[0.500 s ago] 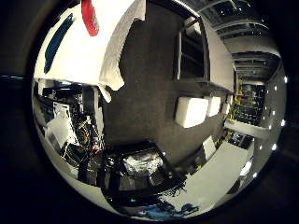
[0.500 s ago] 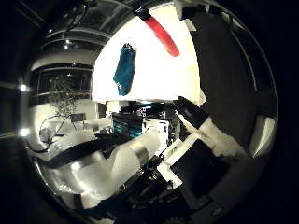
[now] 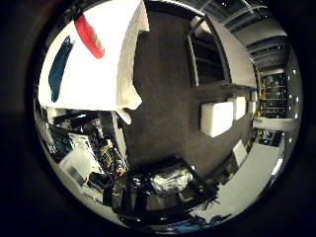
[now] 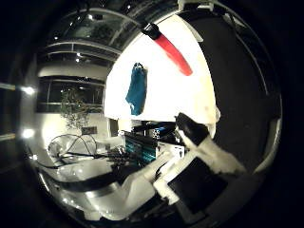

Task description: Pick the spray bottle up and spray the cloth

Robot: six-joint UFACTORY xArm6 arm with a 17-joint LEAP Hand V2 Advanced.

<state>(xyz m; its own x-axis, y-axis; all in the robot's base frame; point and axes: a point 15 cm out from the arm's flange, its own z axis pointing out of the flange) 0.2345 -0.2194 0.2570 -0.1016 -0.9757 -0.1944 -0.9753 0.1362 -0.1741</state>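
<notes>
Little-finger side: red spray bottle [image 3: 89,36] stands upright on the white-covered table [image 3: 108,79], teal cloth [image 3: 59,68] apart from it near one edge.

Thumb side: hand [image 4: 209,156] well away from both, holding nothing; finger spread unclear.

The spray bottle [image 4: 172,51] and the cloth [image 4: 136,89] are apart on the table [image 4: 161,99], in the upper middle of the thumb-side frame. The hand [image 4: 199,156] is sitting lower right, away from both.
</notes>
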